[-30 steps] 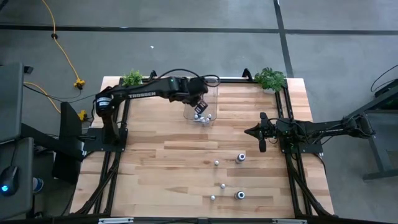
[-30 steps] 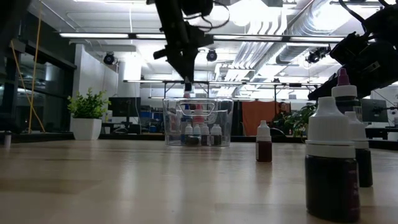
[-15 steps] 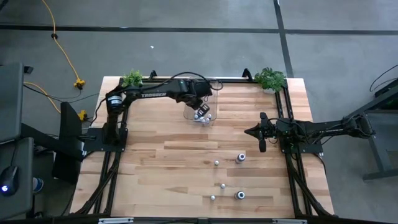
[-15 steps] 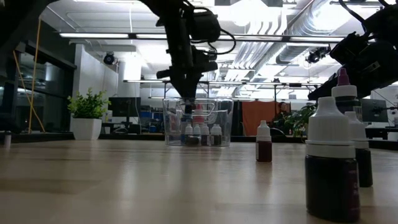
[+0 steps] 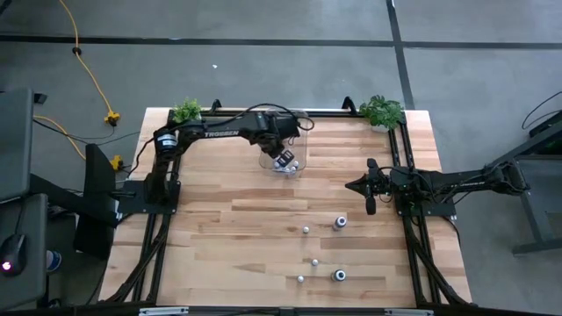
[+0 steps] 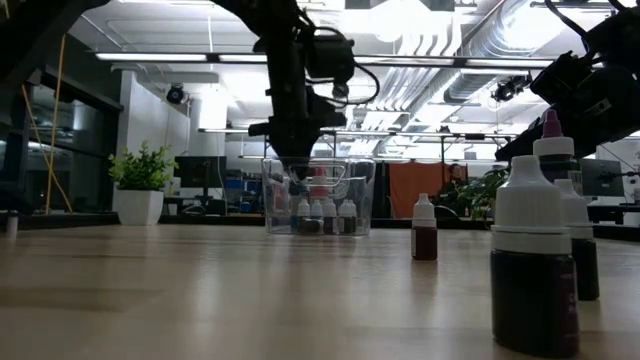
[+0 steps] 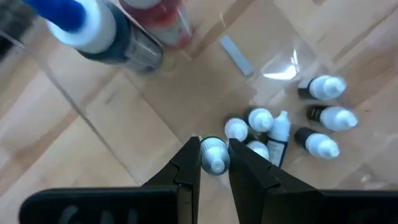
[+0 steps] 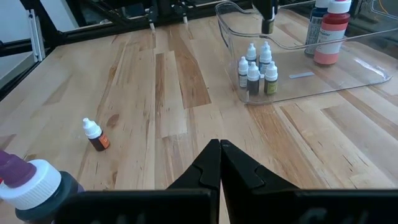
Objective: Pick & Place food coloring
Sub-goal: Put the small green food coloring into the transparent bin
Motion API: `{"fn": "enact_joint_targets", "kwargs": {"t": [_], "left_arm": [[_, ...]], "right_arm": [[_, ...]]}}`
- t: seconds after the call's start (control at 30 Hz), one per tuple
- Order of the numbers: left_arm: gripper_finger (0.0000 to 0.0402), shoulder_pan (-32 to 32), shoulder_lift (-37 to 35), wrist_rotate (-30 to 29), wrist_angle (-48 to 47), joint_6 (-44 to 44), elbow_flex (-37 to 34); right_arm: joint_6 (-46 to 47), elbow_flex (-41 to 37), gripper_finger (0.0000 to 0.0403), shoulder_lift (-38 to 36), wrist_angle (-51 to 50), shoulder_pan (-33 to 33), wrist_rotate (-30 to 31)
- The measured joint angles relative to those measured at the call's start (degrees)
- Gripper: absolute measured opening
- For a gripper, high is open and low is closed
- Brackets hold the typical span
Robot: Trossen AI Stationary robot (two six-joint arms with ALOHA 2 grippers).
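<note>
Inside clear plastic bin (image 5: 284, 149) at far desk (image 5: 237, 246) edge: left pincer (image 7: 214, 163) lowered, pinching tiny white-capped food-colouring bottle (image 7: 214, 155) for placement among bottles already there. Right pincer (image 8: 219, 151) pressed together, parked at desk's right edge. Loose bottles (image 5: 339, 223) remaining on pale wood planks; workshop behind.

Bright ceiling lights (image 6: 400, 20) flare overhead, glare streaks the clear bin (image 7: 280, 62), and nearby bottles (image 6: 532, 270) blur.
</note>
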Motion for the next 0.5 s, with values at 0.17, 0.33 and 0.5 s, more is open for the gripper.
{"fn": "enact_joint_targets", "kwargs": {"t": [0.17,0.33,0.5], "left_arm": [[0.0056,0.06,0.77,1.32,-0.3,0.28,-0.02],[0.0056,0.06,1.73,2.27,1.11,0.54,-0.07],[0.0056,0.4,2.67,2.52,1.34,0.52,0.05]], "right_arm": [[0.0,-0.01,0.0,0.02,0.0,-0.01,-0.01],[0.0,-0.01,0.0,0.0,0.0,0.0,0.0],[0.0,-0.02,0.0,0.01,0.0,-0.01,0.0]]}}
